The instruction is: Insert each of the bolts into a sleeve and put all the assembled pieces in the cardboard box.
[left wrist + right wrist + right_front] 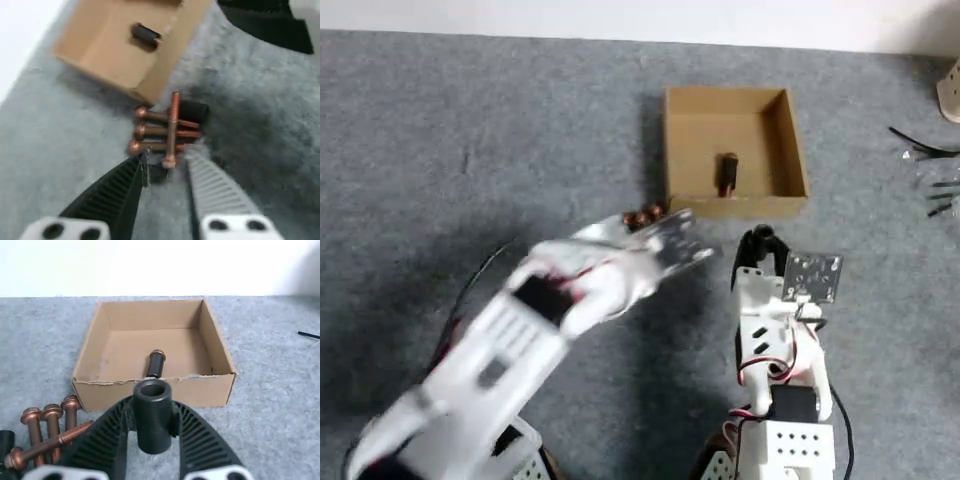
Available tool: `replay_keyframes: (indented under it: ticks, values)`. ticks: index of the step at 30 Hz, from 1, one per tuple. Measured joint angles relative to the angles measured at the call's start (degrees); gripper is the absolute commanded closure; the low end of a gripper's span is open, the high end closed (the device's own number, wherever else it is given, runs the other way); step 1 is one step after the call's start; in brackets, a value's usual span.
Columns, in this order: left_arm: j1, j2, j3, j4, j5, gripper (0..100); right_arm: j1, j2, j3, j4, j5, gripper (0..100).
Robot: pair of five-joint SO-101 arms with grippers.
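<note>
High view: box (735, 208) has one assembled piece (727, 174) inside. Loose bolts (642, 215) lie just outside its near-left corner, with the left gripper (685, 245) over them. The right gripper (757, 243) sits near the box's front wall.

Left wrist view: three bolts lie side by side. A fourth bolt (173, 120) lies across them, its head between the left gripper's jaws. The jaws stand apart, nothing clamped. A spare sleeve (194, 109) lies just past the bolts.

Right wrist view: the right gripper is clamped on a black sleeve (151, 395), bore up, facing the box.

Status, my read: one piece done, four bolts left. Next up looks like grabbing the fourth bolt and feeding it into the held sleeve. I see fewer sleeves than bolts.
</note>
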Motion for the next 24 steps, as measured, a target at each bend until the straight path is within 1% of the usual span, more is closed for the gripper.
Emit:
replay_keyframes:
  ticks: [2,4,10,15,20,24]
  values:
    - [0.79,8.44,-4.66,-0.18,-0.70,83,0.26,-0.53,0.00,0.00,0.00,99.5]
    - [0.88,14.95,-7.65,-0.18,-2.90,83,0.26,-0.62,0.00,0.00,0.00,99.5]
    - [-0.35,26.81,-11.69,-0.62,-7.12,83,0.18,-0.62,0.00,0.00,0.00,99.5]
    - [-1.05,33.41,-12.48,-4.22,-8.35,83,0.18,-0.62,0.00,0.00,0.00,99.5]
    - [-4.75,37.10,-15.38,-4.84,-8.18,84,0.18,-0.62,0.00,0.00,0.00,99.5]
    - [-5.36,38.68,-15.82,-5.10,-8.18,84,0.18,-0.62,0.00,0.00,0.00,99.5]
